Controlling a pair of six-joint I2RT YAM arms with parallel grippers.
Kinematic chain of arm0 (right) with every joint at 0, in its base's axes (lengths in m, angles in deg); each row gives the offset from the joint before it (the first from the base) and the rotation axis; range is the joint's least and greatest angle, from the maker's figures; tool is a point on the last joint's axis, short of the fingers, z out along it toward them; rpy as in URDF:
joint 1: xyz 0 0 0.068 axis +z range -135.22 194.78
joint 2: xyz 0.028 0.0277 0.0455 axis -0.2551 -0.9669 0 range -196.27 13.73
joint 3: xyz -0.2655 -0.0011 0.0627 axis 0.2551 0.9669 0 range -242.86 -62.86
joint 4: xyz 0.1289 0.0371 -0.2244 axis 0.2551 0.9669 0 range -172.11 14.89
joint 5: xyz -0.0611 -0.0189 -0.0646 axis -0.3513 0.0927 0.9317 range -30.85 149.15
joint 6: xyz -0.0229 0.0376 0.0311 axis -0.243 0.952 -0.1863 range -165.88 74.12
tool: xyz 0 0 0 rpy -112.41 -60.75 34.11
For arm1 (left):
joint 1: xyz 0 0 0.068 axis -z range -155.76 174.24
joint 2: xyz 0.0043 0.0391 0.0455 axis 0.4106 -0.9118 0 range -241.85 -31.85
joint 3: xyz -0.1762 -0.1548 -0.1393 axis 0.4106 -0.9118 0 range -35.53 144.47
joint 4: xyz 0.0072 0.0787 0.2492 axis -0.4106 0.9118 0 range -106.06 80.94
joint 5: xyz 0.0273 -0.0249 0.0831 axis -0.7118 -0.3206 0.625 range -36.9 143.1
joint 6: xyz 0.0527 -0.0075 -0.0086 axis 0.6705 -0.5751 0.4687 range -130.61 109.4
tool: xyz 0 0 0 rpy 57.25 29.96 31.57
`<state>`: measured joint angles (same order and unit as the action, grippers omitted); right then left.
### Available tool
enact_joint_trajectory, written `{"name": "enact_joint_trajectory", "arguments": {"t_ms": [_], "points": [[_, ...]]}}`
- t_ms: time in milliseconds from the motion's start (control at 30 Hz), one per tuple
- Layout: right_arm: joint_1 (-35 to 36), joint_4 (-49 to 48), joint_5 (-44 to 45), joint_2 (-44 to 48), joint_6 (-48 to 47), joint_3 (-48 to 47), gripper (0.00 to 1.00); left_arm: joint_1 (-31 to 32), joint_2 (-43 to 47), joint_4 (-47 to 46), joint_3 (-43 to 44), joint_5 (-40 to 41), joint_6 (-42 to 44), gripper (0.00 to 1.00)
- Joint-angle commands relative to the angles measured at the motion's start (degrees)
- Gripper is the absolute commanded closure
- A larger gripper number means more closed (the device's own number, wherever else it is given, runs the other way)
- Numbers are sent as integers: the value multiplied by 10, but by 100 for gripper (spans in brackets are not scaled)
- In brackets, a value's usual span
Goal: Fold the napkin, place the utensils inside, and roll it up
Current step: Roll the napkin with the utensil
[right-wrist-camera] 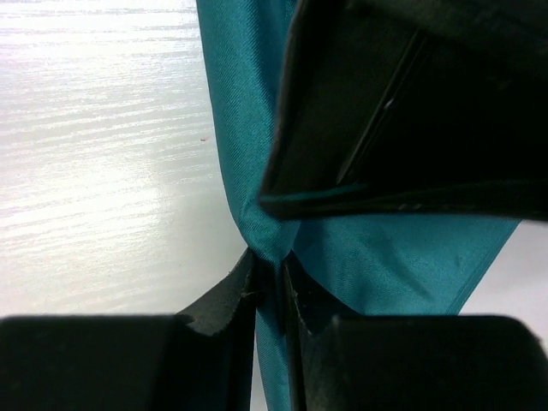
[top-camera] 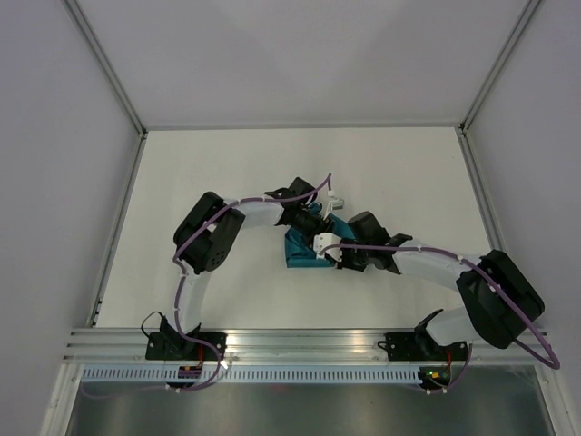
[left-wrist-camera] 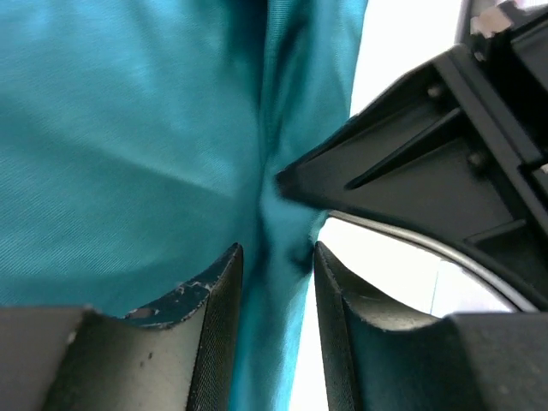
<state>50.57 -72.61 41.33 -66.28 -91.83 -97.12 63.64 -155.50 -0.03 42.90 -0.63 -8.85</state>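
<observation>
Two arms meet over the middle of the white flat table (top-camera: 209, 173) in the top external view. A plain teal soft-fabric napkin (top-camera: 298, 252) lies there, gathered into a small compact shape. It is partly covered by the left gripper (top-camera: 313, 225) on its far side and the right gripper (top-camera: 320, 250) on its right side. The two grippers are just beside each other. Jaw state cannot be read from this view.

1. Left wrist view: the napkin (left-wrist-camera: 128, 145) fills the left and centre of the frame. A raised ridge of it runs down between the left gripper (left-wrist-camera: 276, 253) fingers. The jaws stand partway apart, with cloth filling the gap. Whether the pads press the cloth cannot be told. A black finger (left-wrist-camera: 411, 163) of the right gripper enters from the right, its tip touching the ridge. Below it runs a thin silvery curved strip (left-wrist-camera: 428, 250), which cannot be identified.

2. Right wrist view: the right gripper (right-wrist-camera: 272, 261) has its jaws drawn narrow, pinching a thin fold of the napkin (right-wrist-camera: 385, 257) between the fingertips. The black body of the left gripper (right-wrist-camera: 411, 103) sits over the cloth at upper right. Bare table (right-wrist-camera: 103, 154) shows at the left.
</observation>
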Motion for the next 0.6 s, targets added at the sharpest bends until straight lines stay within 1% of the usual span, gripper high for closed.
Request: {"name": "enact_joint_trajectory", "arguments": {"t_ms": [0,67,100,167,200,233,267,300,333,367,433,500,533,567], "points": [[-11,99,-47,-30,-14,-43,82,-26,67,-24,-18,92,-11,55],[-20,144,-64,-52,-26,-73,83,-41,91,-49,-44,104,-43,55],[-24,161,-77,-61,-32,-84,83,-48,102,-78,-55,126,-50,54],[-38,208,-105,-90,-49,-115,83,-67,140,-107,-90,145,-72,54],[-42,222,-113,-102,-56,-125,83,-74,155,-141,-104,172,-78,54],[-48,252,-126,-125,-62,-136,83,-85,183,-157,-134,178,-83,53],[-56,267,-133,-138,-75,-158,83,-90,202,-179,-149,215,-94,53],[-62,285,-140,-168,-84,-171,83,-92,219,-209,-179,238,-98,52],[-67,321,-153,-185,-93,-185,83,-93,250,-223,-193,249,-99,52],[-77,337,-159,-201,-108,-213,83,-93,263,-233,-203,281,-99,52],[-86,375,-167,-251,-116,-252,83,-93,302,-265,-234,303,-101,51],[-96,393,-167,-299,-114,-280,83,-88,328,-289,-269,341,-100,51],[-103,408,-169,-316,-112,-308,83,-81,341,-316,-285,354,-96,51],[-107,417,-171,-332,-111,-322,83,-76,370,-332,-300,383,-93,51]]}}
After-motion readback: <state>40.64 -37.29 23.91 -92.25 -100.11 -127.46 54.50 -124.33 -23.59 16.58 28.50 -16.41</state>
